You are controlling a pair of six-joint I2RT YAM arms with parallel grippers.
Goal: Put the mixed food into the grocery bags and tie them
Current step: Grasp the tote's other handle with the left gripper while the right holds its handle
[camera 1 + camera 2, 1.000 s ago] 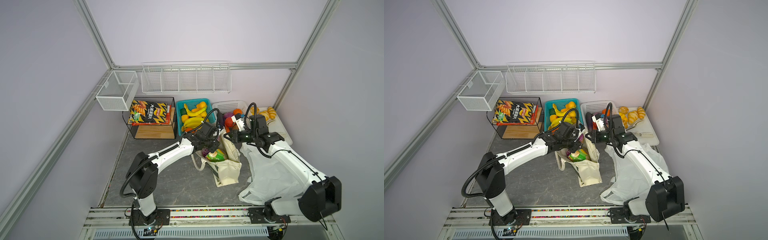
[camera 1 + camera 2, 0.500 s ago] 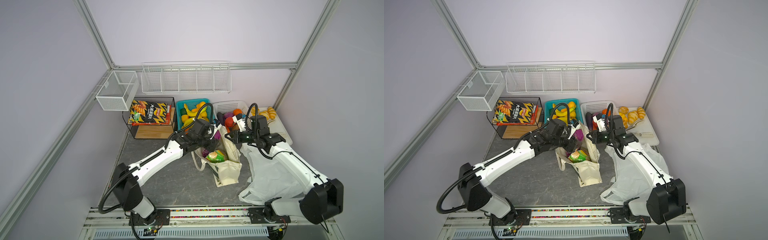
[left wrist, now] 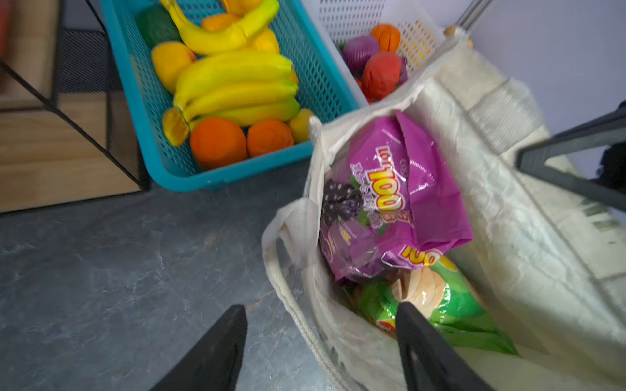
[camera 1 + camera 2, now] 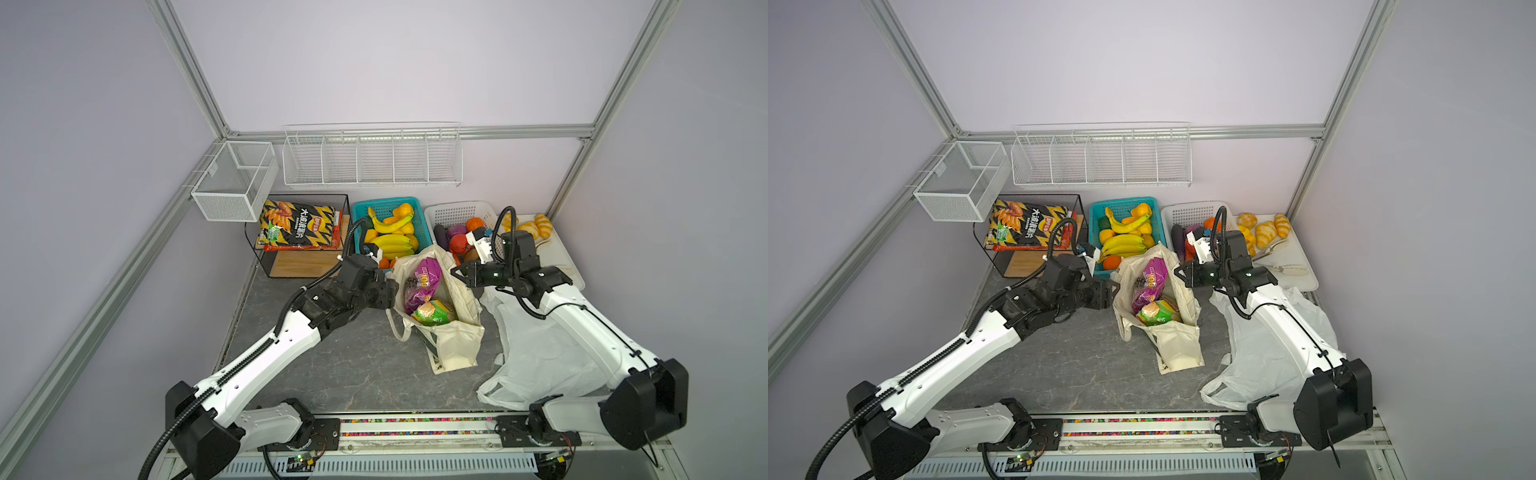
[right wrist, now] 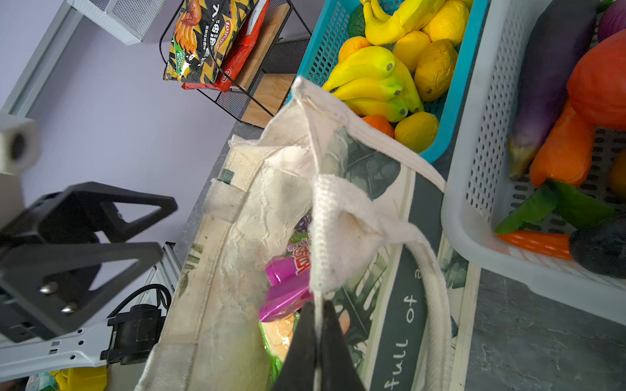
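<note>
Two pkts sit in the canvas tote (image 4: 455, 347); L gripper (image 4: 390, 293) is apart, R gripper (image 4: 456, 275) is pinched on the tote rim.
I see L jaws spread wide just outside the tote's side wall, holding nothing. In the left wrist view one finger (image 3: 216, 342) is over bare tabletop (image 3: 101, 270), the other over the bag mouth. R fingers are pressed together on the tote's top edge, beside a rope handle (image 5: 437, 304), & that side stands up. The purple snack packet (image 4: 424, 282) stands inside, between both grippers, w/ the green Lay's chip packet (image 4: 434, 312) tucked beneath it. Red tomato (image 4: 458, 242) & purple onion (image 3: 360, 54) are in the white basket (image 4: 457, 210), just behind R gripper. The white plastic bag (image 4: 536, 353) lies crumpled under R arm, reaching nearly to its gripper.
</note>
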